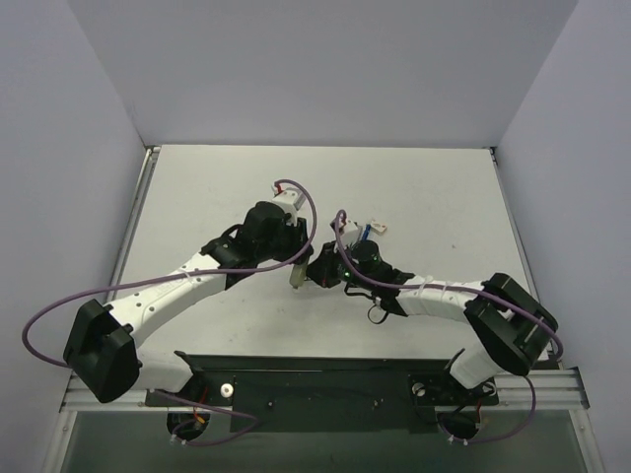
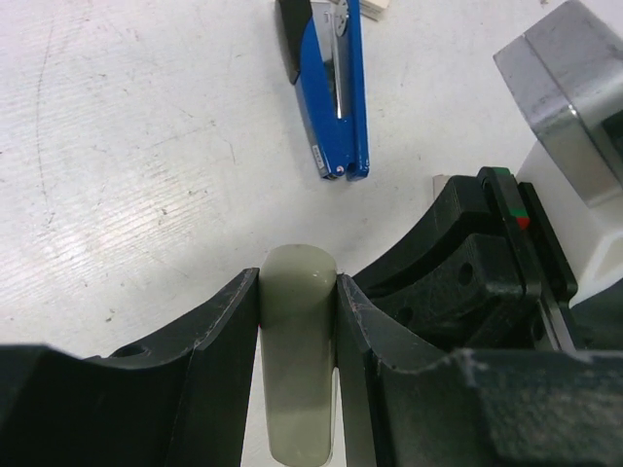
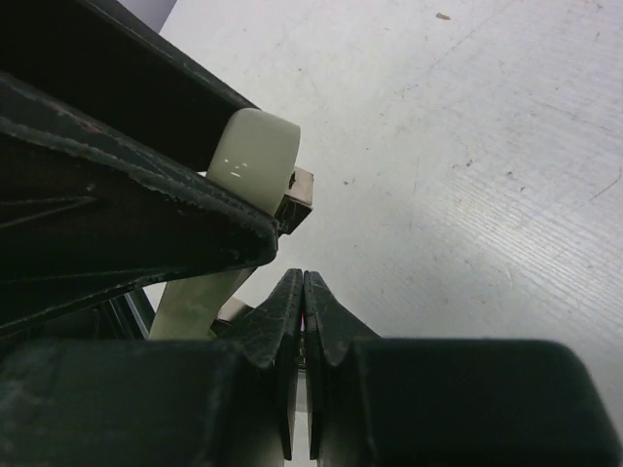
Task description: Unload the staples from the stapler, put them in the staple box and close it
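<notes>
- stapler (image 2: pixel 336 107): far end was cut off by the top edge of the left wrist view. only the blue body, a dark end and a strip of metal rail showed.
- from the top camera the stapler was a small blue sliver on the table (image 1: pixel 217 197), just beyond the right wrist and partly covered by it. couldn't tell whether it was hinged open.
- staples: too small to pick out in any view.
- white object (image 2: pixel 376 8) just beside the stapler's far end was mostly out of frame. couldn't identify it.
- small tan square-ended piece (image 3: pixel 300 195) sat against the pale bar (image 2: pixel 300 370) in the right wrist view. couldn't tell what it was, and the black finger hid most of it.
- left gripper (image 2: pixel 297 292): jaws were part-way in and clamped on the pale bar, with both pads touching its sides. the bar's rounded end stuck out past the fingertips, and its other end was visible between the fingers.
- right gripper (image 3: pixel 305 287): fingers were pressed fully together with no gap. couldn't tell whether anything thin was pinched between them.
- the two grippers were tip to tip near the table's middle, with the right tips just beside the bar.
- the stapler lay flat on the table, apart from both grippers and touched by neither.
</notes>
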### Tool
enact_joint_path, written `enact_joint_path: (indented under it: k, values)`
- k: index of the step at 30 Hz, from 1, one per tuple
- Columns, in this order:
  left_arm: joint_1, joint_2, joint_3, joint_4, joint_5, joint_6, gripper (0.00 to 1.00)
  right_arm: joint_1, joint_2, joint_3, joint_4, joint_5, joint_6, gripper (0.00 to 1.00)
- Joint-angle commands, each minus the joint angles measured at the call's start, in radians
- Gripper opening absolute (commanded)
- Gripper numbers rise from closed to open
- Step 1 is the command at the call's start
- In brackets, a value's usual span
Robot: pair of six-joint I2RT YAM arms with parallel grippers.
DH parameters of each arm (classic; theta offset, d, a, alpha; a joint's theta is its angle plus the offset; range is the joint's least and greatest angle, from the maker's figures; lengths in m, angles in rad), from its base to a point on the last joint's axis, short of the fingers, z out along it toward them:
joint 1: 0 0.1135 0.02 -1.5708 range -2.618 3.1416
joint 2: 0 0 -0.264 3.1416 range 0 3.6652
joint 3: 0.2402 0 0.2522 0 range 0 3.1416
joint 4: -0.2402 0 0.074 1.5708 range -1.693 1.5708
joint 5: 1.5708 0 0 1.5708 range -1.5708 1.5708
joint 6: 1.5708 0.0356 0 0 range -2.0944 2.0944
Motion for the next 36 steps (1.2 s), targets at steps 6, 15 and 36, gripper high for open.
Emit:
enact_joint_path:
  k: [6,15,36]
  values:
    - [-0.002,0.020,0.067,0.125,-0.124,-0.033,0.00,0.031,0.120,-0.033,0.281,-0.117,0.130,0.00]
    - [-0.002,0.038,0.032,0.177,-0.192,-0.045,0.00,0.030,0.140,-0.027,0.367,-0.162,0.170,0.00]
    - [-0.014,0.094,0.019,0.214,-0.238,-0.042,0.00,0.034,0.152,0.008,0.444,-0.265,0.214,0.00]
